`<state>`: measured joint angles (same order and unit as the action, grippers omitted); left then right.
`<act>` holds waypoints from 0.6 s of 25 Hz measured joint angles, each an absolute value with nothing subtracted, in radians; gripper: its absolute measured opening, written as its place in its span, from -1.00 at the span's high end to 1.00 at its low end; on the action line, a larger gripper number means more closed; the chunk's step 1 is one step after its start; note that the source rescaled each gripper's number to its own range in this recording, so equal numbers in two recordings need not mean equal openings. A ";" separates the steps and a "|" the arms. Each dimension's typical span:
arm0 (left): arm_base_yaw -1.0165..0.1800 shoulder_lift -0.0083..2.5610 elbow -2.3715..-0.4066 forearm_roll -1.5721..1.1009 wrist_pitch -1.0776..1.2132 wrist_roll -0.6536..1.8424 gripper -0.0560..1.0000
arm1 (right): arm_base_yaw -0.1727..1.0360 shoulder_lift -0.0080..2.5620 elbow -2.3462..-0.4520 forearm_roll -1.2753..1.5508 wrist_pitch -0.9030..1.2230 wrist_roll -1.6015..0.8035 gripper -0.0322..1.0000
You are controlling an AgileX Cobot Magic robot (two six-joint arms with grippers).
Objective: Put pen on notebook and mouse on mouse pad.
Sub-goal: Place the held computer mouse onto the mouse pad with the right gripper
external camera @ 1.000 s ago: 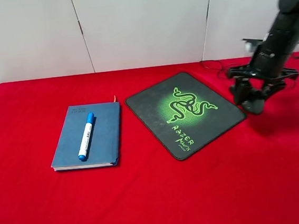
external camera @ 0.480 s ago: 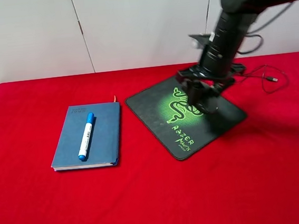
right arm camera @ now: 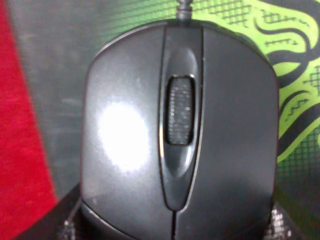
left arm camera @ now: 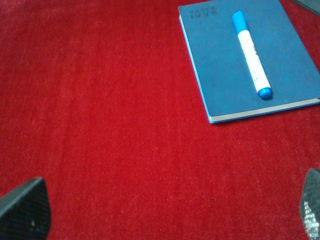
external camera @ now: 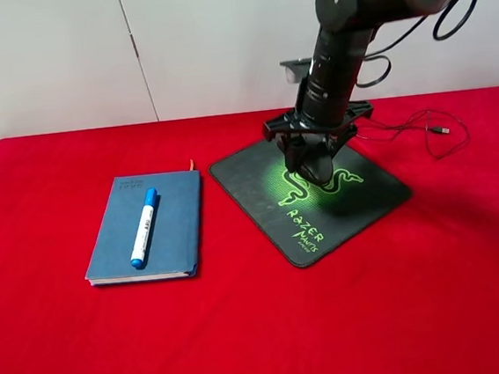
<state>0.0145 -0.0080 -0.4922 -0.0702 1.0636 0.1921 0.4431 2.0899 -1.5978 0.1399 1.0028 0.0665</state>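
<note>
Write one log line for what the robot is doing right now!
pen: on notebook | right gripper: jaws shut on mouse, over mouse pad | left gripper: open, empty

One pen (external camera: 143,226), one notebook (external camera: 175,222), one mouse (right arm camera: 180,135), one mouse pad (external camera: 370,195).

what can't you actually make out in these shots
- Whether the mouse touches the mouse pad or hangs above it: the right gripper covers it in the exterior high view, and the right wrist view is too close.
- Left gripper: only two fingertip corners show at the left wrist view's edge.
- Embossed lettering on the notebook: too small to read.
- Print on the pen: too small.
</note>
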 joint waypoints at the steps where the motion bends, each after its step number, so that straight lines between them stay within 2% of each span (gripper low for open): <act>1: 0.014 -0.008 -0.492 -0.070 1.064 0.192 -1.00 | 0.443 2.101 -1.598 0.130 1.002 0.067 0.94; 15: 0.014 -0.008 -0.492 -0.070 1.064 0.192 -1.00 | 0.443 2.151 -1.598 0.089 0.891 0.067 0.94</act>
<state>0.0145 -0.0080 -0.4922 -0.0702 1.0636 0.1921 0.4431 2.1505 -1.5978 0.0890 0.8914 0.0673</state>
